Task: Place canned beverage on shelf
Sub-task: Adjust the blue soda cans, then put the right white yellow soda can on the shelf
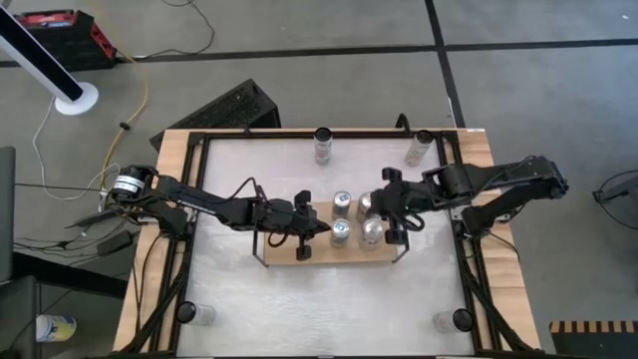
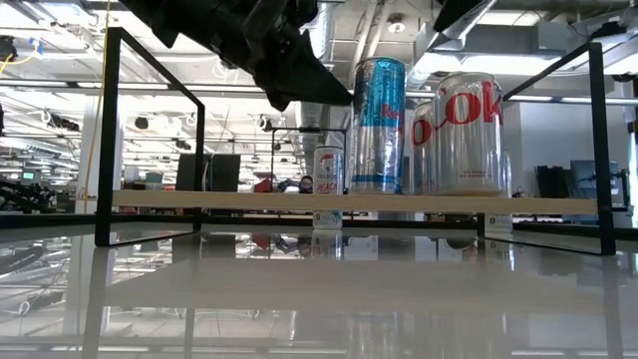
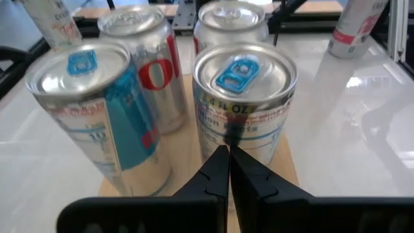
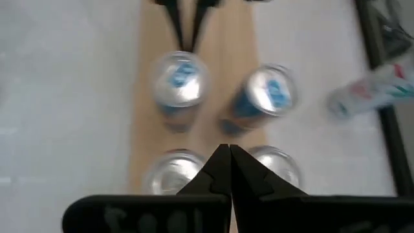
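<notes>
counter [image 1: 329, 294]: white top in a black frame, shelf at centre, both arms reaching inward over it.
shelf [image 1: 284, 261]: light wooden board, thin black wire ends; left part of board bare, room for more cans.
cans on shelf [image 1: 356, 219]: four upright in a tight two-by-two cluster toward the right end; two blue-tab tops, two silver with red lettering.
spare cans: two slim cans standing at the far counter edge [image 1: 323, 146] [image 1: 418, 149], well apart from shelf; two more objects at the near corners, too small to identify.
left gripper [image 1: 321, 229]: fingers pressed together, empty, tip just beside the near blue-tab can [image 3: 244, 107].
right gripper [image 1: 371, 203]: fingers pressed together, empty, hovering above the cluster.
handling: judged rigid thin metal wall, smooth and slippery, tall and narrow so tippy if nudged; weight unknown, probably full.
grasp: mid-body across the diameter, fingers spread wide first, keep upright; avoid rim and tab.
</notes>
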`<action>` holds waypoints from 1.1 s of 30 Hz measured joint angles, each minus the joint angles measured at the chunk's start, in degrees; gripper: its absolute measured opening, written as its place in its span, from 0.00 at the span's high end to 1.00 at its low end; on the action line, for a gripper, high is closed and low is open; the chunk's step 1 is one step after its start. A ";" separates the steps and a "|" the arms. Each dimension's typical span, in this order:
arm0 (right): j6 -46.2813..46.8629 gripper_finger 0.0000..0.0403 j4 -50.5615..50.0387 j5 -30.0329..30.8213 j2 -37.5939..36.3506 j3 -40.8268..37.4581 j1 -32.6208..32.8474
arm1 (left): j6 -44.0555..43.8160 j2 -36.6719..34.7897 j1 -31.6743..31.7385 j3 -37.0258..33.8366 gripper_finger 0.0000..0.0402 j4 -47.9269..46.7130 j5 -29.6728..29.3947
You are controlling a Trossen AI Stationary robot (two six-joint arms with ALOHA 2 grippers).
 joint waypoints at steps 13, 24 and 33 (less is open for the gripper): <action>2.75 0.95 -2.89 1.37 -2.34 0.01 -11.59 | 0.60 0.00 0.00 0.02 1.00 0.45 0.02; 5.89 0.95 -3.76 2.06 -3.75 -0.02 -19.56 | 0.61 -5.25 0.00 0.07 1.00 -8.22 -1.28; 6.06 0.94 -3.93 2.06 -4.61 -0.02 -30.33 | 2.15 -19.18 0.00 0.07 1.00 -16.24 -2.08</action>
